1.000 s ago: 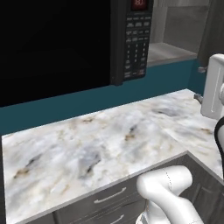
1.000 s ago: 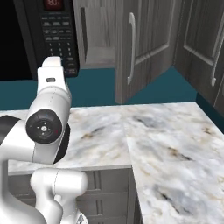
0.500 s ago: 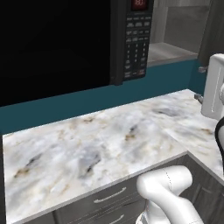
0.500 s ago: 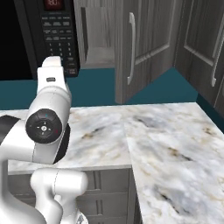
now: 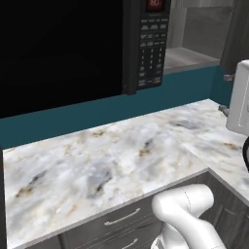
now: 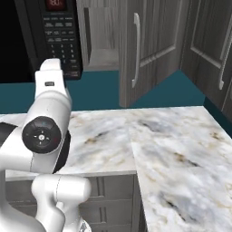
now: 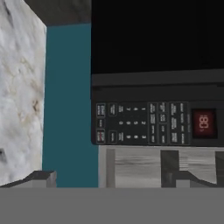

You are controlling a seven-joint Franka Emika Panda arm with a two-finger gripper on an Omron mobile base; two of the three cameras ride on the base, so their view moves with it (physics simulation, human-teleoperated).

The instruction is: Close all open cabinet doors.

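Marble-patterned surface (image 6: 172, 149) runs under the black microwave (image 5: 63, 48), your landmark. Just right of the microwave you see an open cabinet door (image 6: 147, 45), swung out over the surface with its silver bar handle (image 6: 135, 50) facing you; a further door (image 6: 210, 41) stands right of that. Your arm (image 6: 47, 122) rises upright below the microwave's keypad. Your hand (image 7: 113, 179) is rolled sideways, aimed at the keypad, fingertips (image 7: 41, 178) spread wide apart and gripping nothing.
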